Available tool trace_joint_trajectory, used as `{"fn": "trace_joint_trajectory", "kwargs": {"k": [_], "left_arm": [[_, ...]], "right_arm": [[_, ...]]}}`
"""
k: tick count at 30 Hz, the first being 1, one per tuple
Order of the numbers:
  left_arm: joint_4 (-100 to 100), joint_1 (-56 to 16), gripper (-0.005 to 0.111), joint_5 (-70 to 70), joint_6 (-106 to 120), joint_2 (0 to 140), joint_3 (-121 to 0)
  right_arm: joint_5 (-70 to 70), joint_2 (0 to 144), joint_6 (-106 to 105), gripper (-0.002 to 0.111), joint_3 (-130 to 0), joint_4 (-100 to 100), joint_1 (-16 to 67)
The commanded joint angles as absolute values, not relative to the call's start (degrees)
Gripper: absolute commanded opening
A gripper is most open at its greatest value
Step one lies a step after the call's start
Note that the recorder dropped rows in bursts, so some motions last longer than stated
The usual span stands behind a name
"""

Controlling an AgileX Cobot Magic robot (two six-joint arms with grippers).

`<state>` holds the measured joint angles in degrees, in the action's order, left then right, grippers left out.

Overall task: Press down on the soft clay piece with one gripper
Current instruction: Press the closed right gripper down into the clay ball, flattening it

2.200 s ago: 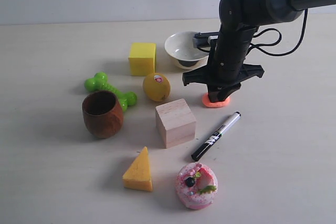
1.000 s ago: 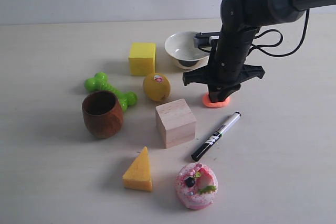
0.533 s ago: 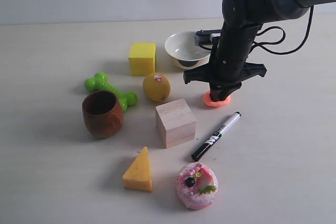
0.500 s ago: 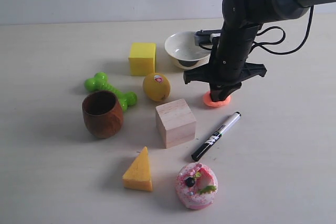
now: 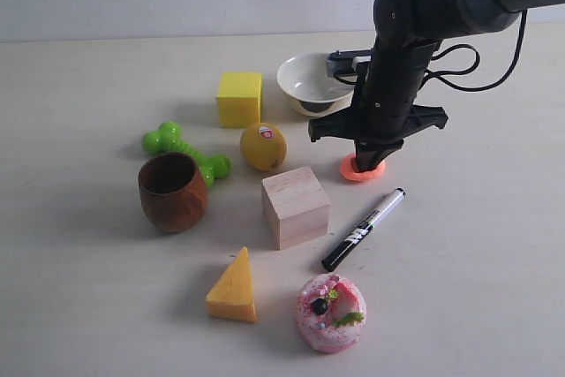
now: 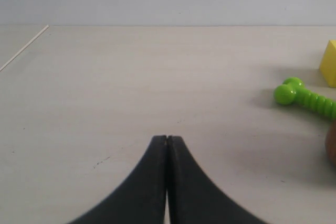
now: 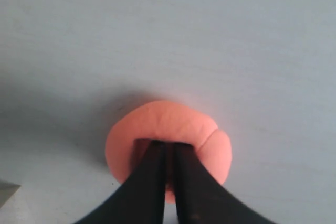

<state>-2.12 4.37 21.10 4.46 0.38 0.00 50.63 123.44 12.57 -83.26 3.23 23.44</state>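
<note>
Salmon-orange is the one to look for: the soft clay piece sits on the table between the white bowl and the black marker, squashed into a flat disc.

Writing first. The lemon has a small red and white sticker, and the marker's barrel has white print, but both are too small to read.

The right arm comes in from the upper right of the exterior view and bends so its wrist points straight down. The right gripper has its 2 fingers pinched together with nothing between them. In the right wrist view the tips sit in a dent in the clay. The left gripper is also closed up, its fingers touching, over bare table near the green dumbbell toy.

Containers: the bowl stands upright just behind the arm, and its pale inner wall and outer side show. The brown wooden cup stands upright beside the dumbbell, too dark inside to tell.
</note>
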Motion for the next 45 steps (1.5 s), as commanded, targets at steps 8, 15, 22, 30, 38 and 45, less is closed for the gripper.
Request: {"fn": "trace_joint_trajectory", "kwargs": {"k": [8, 15, 22, 30, 38, 45], "left_arm": [[-2.24, 4.06, 0.0, 20.64, 4.36, 0.0, 0.0], [-2.24, 4.06, 0.0, 20.64, 4.36, 0.0, 0.0], [-2.24, 4.06, 0.0, 20.64, 4.36, 0.0, 0.0], [-2.24, 4.06, 0.0, 20.64, 4.36, 0.0, 0.0], [-2.24, 4.06, 0.0, 20.64, 4.36, 0.0, 0.0], [-2.24, 4.06, 0.0, 20.64, 4.36, 0.0, 0.0]], "right_arm": [[47.8, 122.5, 11.61, 0.004, -83.2, 3.06, 23.35], [48.15, 124.37, 11.61, 0.004, -83.2, 2.69, 23.35], [48.36, 125.06, 11.61, 0.004, -83.2, 2.82, 23.35], [47.64, 122.95, 8.98, 0.022, -83.2, 5.09, 23.35], [47.28, 122.86, 8.98, 0.031, -83.2, 5.44, 23.35], [46.97, 122.86, 8.74, 0.006, -83.2, 5.61, 23.35]]}}
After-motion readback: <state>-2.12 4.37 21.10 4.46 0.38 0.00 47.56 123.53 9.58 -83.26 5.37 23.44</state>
